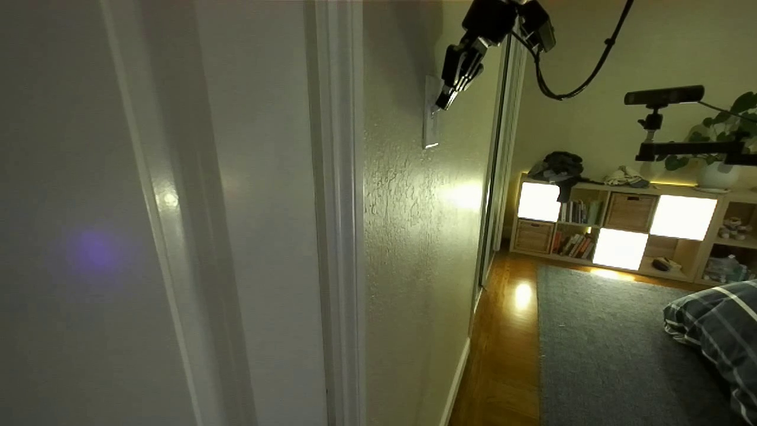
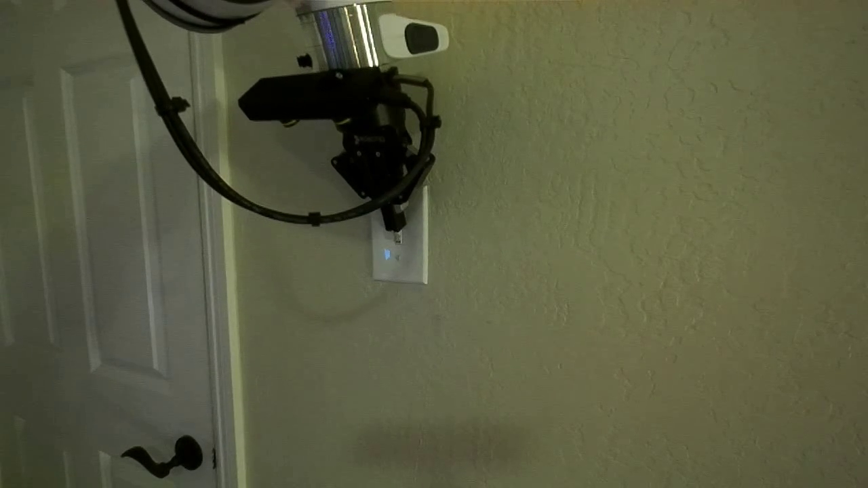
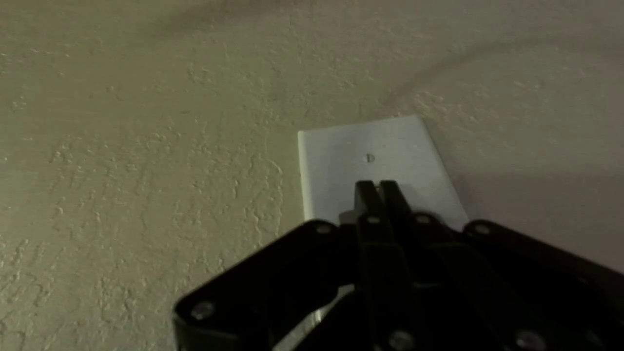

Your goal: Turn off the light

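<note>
The white wall switch plate (image 2: 410, 268) is fixed upright on the textured wall, and it also shows in an exterior view (image 1: 431, 136) and in the wrist view (image 3: 336, 156). Its small toggle (image 2: 398, 238) shows just below my fingertips. My black gripper (image 2: 395, 222) points down at the plate. In an exterior view my gripper (image 1: 445, 100) has its tips at the plate's middle, at or very near the toggle. In the wrist view my gripper (image 3: 378, 187) has its fingers together with a narrow slit between the tips. They hide the plate's middle. The lamp is out of view.
A white door (image 2: 115, 224) with a dark lever handle (image 2: 166, 457) stands beside the plate. A black cable (image 2: 271, 211) loops from the arm. Farther off are a shelf with glowing cubbies (image 1: 683, 217), a camera on a mount (image 1: 664, 96), a rug (image 1: 603, 343) and a bed (image 1: 721, 319).
</note>
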Controlling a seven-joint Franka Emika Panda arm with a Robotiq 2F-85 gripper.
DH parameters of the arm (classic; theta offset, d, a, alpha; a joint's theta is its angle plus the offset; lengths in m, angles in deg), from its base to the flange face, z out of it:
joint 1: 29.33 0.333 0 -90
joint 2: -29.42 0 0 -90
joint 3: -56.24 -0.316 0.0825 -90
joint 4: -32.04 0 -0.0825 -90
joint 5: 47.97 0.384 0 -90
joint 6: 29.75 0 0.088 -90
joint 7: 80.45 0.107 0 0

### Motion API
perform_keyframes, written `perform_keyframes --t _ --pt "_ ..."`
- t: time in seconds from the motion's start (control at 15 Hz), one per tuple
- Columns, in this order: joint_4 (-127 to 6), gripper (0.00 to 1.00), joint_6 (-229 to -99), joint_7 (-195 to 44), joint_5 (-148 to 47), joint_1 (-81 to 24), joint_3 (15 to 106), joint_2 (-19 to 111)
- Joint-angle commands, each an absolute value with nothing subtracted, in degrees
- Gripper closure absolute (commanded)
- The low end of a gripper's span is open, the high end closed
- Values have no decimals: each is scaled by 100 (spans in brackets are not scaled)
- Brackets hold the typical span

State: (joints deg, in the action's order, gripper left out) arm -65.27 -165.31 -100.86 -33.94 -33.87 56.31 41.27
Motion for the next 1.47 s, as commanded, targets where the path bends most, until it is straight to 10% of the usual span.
perform_keyframes --t 0.0,1.4 --pt "-6757 93 -16486 -10166 -3301 -3471 5589 3985" --pt "-7006 93 -16572 -10215 -3359 -3519 5617 3718"
